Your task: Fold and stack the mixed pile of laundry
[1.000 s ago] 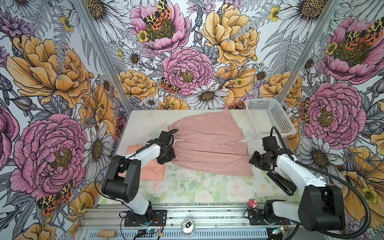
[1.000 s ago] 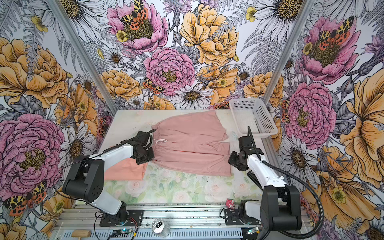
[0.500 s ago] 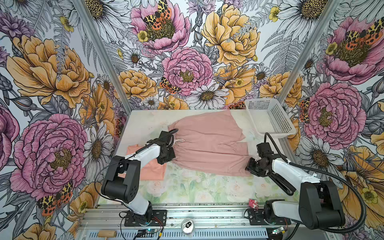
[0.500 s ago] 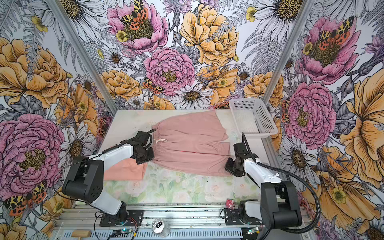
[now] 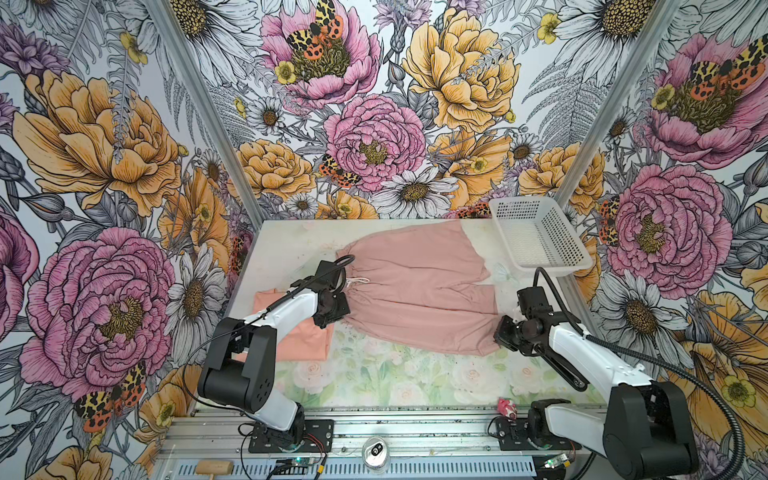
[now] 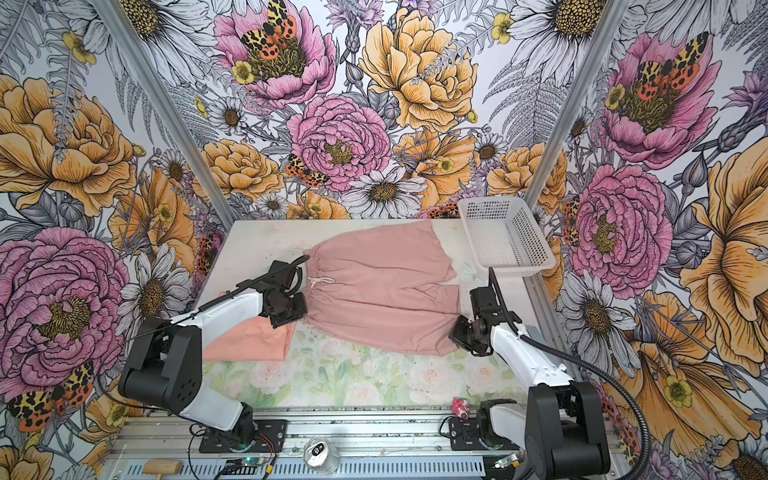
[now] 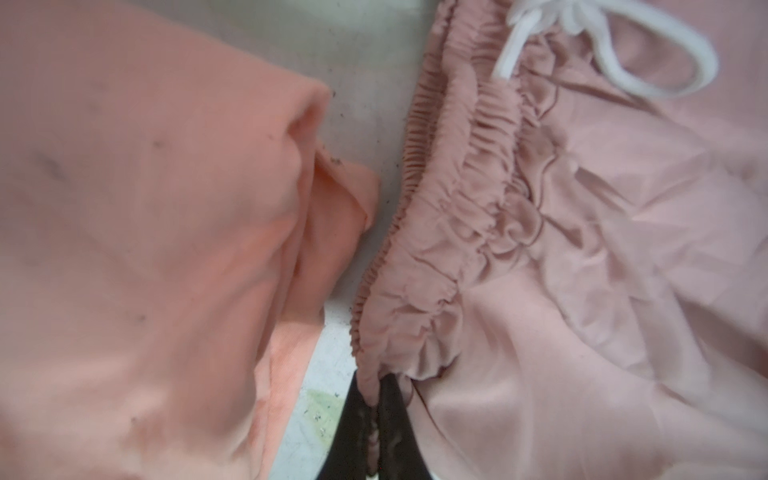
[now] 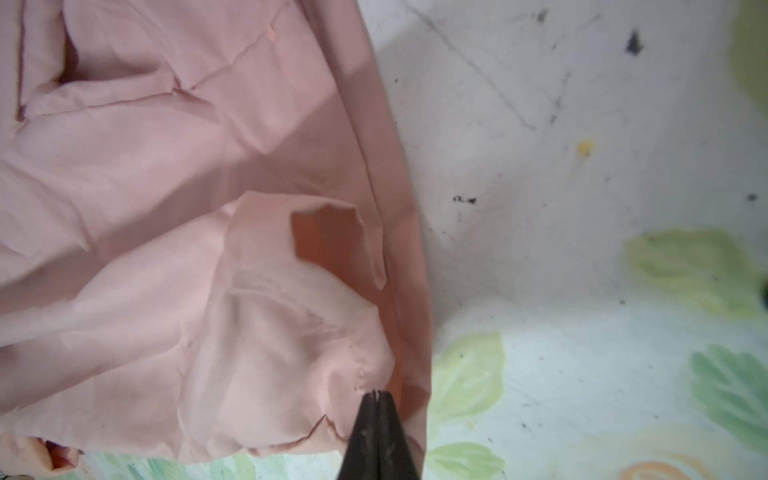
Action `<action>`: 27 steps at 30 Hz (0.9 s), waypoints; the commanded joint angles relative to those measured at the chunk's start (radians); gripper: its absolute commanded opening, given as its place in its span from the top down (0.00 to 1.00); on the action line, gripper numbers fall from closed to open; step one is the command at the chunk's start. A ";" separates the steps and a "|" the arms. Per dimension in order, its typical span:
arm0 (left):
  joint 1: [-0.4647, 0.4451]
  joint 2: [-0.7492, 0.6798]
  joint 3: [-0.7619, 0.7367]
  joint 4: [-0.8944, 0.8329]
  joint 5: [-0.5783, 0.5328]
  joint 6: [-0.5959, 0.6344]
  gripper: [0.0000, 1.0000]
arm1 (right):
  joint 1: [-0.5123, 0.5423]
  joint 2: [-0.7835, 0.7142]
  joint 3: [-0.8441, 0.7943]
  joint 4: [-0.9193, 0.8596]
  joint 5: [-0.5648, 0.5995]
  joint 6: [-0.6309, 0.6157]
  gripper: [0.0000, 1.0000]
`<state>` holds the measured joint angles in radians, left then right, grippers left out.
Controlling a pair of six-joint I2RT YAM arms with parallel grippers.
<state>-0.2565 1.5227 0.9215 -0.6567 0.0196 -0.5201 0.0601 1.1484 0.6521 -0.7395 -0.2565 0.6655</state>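
- At the left of the worktop, your peach-orange T-shirt lies flat as a folded rectangle. In both top views the left arm crosses it and hides part of its far edge.
- The left wrist view shows that T-shirt close up, but it is blurred and runs off the frame.
- Your left claw is pinched narrow on the gathered waistband of the dusty-pink garment. Only its dark tips show, and the rest is cut off. From above, the wrist covers the grip entirely.
- A strip of bare worktop separates the waistband from the T-shirt in the wrist view. Whether the two touch under the claw, you cannot tell.
- The garment is spread flat across the middle of the worktop, with the waistband to the left and the legs to the right.
- A white drawstring lies on the waistband. In the wrist view its bow is partly cut off.
- Your right claw has its tips pressed together on the stitched hem at the garment's near right corner, where the cloth puckers up to them. How much cloth sits between the tips is too little to make out.
- The white perforated basket stands at the far right, just beside the garment's far leg.
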 commanded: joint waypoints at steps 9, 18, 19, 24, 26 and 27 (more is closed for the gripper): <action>0.019 -0.104 -0.012 -0.018 0.016 -0.003 1.00 | -0.012 -0.063 0.077 -0.111 0.014 -0.004 1.00; 0.031 -0.068 -0.018 -0.017 0.010 0.011 1.00 | -0.004 -0.025 -0.077 0.048 -0.073 -0.003 0.68; 0.032 -0.062 -0.015 -0.017 0.011 0.014 1.00 | 0.001 -0.015 -0.081 0.062 -0.076 -0.003 0.68; 0.035 -0.054 -0.010 -0.017 0.010 0.018 1.00 | 0.009 0.033 -0.088 0.117 -0.070 -0.021 0.67; 0.034 -0.055 -0.011 -0.017 0.009 0.016 1.00 | 0.009 0.048 -0.090 0.126 -0.066 -0.028 0.67; 0.035 -0.056 -0.014 -0.017 0.009 0.015 1.00 | 0.009 0.055 -0.092 0.134 -0.067 -0.031 0.67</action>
<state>-0.2325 1.4685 0.9096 -0.6762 0.0273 -0.5198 0.0608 1.1889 0.5617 -0.6636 -0.3168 0.6571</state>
